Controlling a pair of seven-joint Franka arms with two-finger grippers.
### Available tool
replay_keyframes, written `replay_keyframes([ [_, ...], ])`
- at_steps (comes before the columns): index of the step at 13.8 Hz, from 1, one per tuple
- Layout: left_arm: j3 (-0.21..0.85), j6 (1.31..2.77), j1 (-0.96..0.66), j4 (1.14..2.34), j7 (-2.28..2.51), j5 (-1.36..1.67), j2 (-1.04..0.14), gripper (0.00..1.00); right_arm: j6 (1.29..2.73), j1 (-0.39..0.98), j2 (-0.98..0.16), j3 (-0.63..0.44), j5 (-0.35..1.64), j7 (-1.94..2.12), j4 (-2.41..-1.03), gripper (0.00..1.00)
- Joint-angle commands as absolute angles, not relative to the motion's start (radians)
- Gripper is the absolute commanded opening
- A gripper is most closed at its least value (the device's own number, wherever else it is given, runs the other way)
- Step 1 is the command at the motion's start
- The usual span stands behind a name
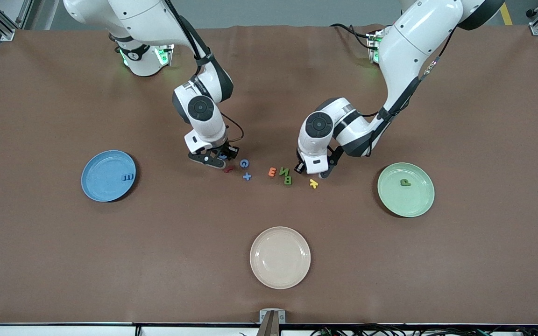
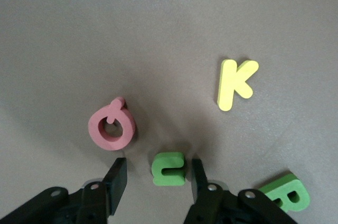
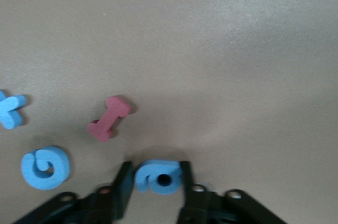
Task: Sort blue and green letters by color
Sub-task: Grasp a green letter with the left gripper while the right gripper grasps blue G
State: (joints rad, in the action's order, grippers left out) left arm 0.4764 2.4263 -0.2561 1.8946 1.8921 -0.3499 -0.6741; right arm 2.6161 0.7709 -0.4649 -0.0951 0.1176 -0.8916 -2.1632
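Right gripper (image 3: 154, 182) sits low on the table with a looped letter (image 3: 158, 176) right at it. An I-shaped letter (image 3: 109, 118) lies just beside, and letter G (image 3: 45, 168) and a plus-shaped piece (image 3: 10, 111) lie a little on toward the left arm's end. Left gripper (image 2: 158, 179) is also low, with a U-shaped letter between its parted fingers, letter Q (image 2: 112, 129) and letter B (image 2: 285, 195) flanking it, and letter K (image 2: 236, 84) near. Well apart from both grippers, letter E (image 1: 128, 177) lies on the right-end plate (image 1: 96, 182) and letter P (image 1: 405, 183) on the left-end plate (image 1: 418, 200).
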Motion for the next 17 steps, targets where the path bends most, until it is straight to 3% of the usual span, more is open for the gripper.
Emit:
replay_keyframes([
  [1, 0.476, 2.425, -0.259, 1.881, 1.919, -0.38, -0.686, 0.49, 2.605, 0.785, -0.469, -0.107, 0.126, -0.9, -2.169, 0.04],
  [4, 0.476, 2.425, -0.259, 1.879, 1.917, -0.38, -0.687, 0.14, 2.554, 0.769, -0.442, -0.115, 0.118, -0.884, -2.169, 0.0],
  [6, 0.476, 2.424, -0.256, 1.879, 1.911, -0.38, -0.677, 0.02, 2.473, 0.729, -0.39, -0.13, 0.117, -0.806, -2.172, 0.0],
  [9, 0.477, 2.389, -0.244, 1.862, 1.908, -0.382, -0.625, 0.0, 2.366, 0.655, -0.304, -0.14, 0.114, -0.669, -2.187, 0.0],
  [12, 0.479, 2.234, -0.235, 1.787, 1.87, -0.382, -0.586, 0.0, 2.309, 0.539, -0.238, -0.161, 0.069, -0.478, -2.215, 0.0],
  [17, 0.48, 2.166, -0.091, 1.798, 1.62, -0.382, -0.522, 0.0, 2.287, 0.246, -0.195, -0.161, 0.006, -0.058, -2.23, 0.01],
])
